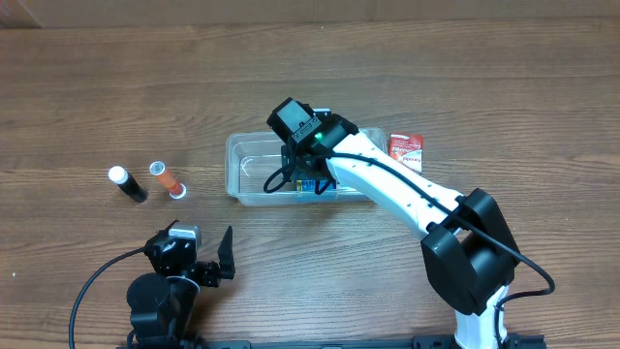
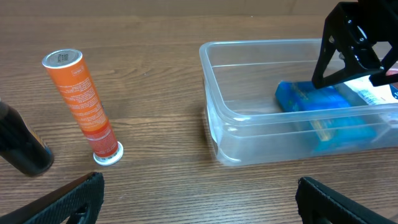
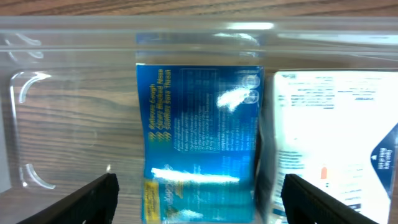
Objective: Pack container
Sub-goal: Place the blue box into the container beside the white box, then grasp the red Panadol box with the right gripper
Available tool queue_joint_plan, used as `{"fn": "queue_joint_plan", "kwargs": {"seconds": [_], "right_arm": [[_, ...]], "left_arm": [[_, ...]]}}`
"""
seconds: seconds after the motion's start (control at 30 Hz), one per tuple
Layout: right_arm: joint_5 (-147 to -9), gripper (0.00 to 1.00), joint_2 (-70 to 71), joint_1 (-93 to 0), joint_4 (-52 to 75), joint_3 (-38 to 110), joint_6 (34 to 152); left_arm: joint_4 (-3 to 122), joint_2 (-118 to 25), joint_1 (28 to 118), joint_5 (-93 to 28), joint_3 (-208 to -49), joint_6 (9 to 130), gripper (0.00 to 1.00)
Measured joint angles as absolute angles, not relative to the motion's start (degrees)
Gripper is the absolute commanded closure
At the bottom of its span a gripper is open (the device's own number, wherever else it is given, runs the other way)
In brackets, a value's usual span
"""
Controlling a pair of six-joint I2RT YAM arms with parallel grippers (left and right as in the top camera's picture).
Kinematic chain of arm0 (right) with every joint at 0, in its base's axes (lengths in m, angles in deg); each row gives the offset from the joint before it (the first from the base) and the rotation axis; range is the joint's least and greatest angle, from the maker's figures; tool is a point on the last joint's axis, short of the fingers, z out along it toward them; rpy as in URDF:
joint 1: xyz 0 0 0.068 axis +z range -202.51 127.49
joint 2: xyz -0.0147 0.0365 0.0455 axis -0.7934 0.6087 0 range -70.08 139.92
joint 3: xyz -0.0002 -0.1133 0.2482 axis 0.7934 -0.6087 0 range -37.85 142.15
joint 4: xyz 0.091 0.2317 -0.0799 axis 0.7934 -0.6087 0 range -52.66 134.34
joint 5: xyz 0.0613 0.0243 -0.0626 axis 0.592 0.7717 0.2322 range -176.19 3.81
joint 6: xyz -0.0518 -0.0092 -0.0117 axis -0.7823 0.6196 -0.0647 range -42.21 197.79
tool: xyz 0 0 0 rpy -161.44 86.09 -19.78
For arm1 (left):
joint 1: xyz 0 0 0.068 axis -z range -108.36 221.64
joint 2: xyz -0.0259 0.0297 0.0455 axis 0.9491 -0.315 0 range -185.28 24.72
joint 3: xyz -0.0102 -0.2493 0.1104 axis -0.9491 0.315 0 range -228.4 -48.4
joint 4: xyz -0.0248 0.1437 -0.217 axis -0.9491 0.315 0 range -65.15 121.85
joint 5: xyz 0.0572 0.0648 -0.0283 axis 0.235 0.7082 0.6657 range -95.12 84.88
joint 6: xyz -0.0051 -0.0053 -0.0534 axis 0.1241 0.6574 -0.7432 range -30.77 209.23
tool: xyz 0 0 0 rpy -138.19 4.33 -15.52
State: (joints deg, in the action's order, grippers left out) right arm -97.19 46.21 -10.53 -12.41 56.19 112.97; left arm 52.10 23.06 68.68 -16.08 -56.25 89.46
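Observation:
The clear plastic container (image 1: 247, 165) lies mid-table; it also shows in the left wrist view (image 2: 214, 93) and the right wrist view (image 3: 56, 112). A blue box (image 3: 199, 137) lies flat inside it, next to a white box (image 3: 329, 137). The blue box also shows in the left wrist view (image 2: 326, 112). My right gripper (image 3: 199, 202) is open just above the blue box, fingers on either side of it and not touching it. My left gripper (image 2: 199, 199) is open and empty over bare table near the front edge, left of the container.
An orange tube (image 1: 167, 180) and a black tube with a white cap (image 1: 127, 183) lie left of the container; the orange tube (image 2: 84, 106) is in the left wrist view. A red packet (image 1: 406, 148) lies right of the container.

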Motion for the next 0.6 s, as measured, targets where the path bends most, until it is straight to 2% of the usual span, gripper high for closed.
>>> {"fn": "queue_joint_plan", "kwargs": {"seconds": [0.03,0.17,0.3,0.43,0.5,0.6], "right_arm": [[-97.85,0.13,46.21,-10.53,-12.8,56.22,113.06],[-102.02,0.0,45.34,-10.53,-17.09,56.61,111.53],[-105.13,0.0,36.4,-12.39,-21.33,59.3,109.82],[-103.86,0.0,25.54,-24.78,-22.92,62.1,107.94],[-99.55,0.0,24.79,-33.76,-22.77,62.44,104.47],[-92.34,0.0,28.86,-42.18,-22.86,62.1,100.1]], "left_arm": [[52.1,23.06,68.68,-16.1,-56.25,89.46,0.0],[52.07,23.06,68.68,-16.1,-56.25,89.46,0.0],[52.1,23.06,68.68,-16.1,-56.25,89.46,0.0],[52.07,23.06,68.68,-16.08,-56.25,89.46,0.0],[52.07,23.06,68.68,-16.1,-56.25,89.46,0.0],[52.1,23.06,68.68,-16.1,-56.25,89.46,0.0]]}}
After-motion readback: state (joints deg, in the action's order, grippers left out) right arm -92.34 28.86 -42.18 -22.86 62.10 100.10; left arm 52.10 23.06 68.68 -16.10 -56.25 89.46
